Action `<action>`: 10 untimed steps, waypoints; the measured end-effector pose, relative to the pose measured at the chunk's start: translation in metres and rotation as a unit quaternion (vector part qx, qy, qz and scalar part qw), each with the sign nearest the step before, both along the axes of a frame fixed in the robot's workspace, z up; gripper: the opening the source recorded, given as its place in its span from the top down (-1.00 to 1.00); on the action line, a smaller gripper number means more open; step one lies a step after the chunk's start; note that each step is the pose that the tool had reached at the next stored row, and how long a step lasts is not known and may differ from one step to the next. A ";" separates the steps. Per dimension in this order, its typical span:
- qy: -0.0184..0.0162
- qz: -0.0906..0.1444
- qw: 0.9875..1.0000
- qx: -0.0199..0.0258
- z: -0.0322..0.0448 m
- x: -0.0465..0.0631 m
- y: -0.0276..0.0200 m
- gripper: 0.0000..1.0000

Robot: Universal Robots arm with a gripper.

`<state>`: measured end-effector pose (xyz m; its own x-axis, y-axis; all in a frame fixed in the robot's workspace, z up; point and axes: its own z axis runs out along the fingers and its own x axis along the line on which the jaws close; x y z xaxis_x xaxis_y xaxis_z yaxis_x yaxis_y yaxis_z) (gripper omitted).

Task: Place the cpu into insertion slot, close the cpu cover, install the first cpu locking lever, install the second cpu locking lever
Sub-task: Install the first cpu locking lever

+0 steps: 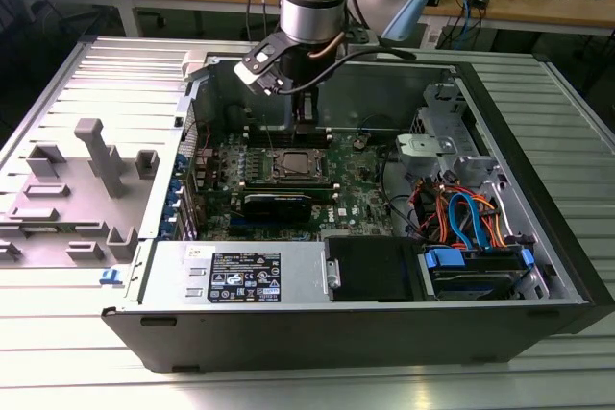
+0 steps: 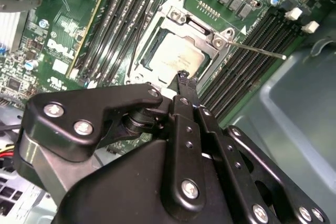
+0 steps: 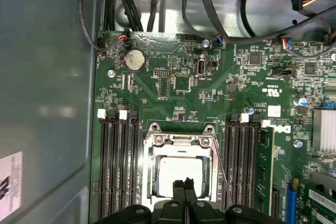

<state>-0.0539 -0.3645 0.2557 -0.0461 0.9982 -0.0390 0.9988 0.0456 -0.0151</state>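
Over one cpu [image 3: 169, 173] and one cpu cover [image 3: 181, 141], the hand [image 3: 184, 184] sits pinched together.

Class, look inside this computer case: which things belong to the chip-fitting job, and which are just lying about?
Job in hand:
- chip
- metal cover frame around it
- thin locking lever
- tool, close by the chip

Lying about:
- memory slots
- round battery
- coloured cables
- grey plastic piece outside the case
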 end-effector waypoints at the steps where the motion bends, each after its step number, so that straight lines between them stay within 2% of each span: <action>1: 0.000 0.000 1.000 0.000 0.0000 0.000 0.0000 0.79; 7: 0.000 0.003 1.000 0.000 0.0001 0.000 0.0000 0.79; 10: 0.000 0.029 1.000 0.000 0.0001 0.000 0.0000 0.79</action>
<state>-0.0543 -0.3645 0.2557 -0.1035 0.9938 -0.0393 0.9946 0.1030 -0.0150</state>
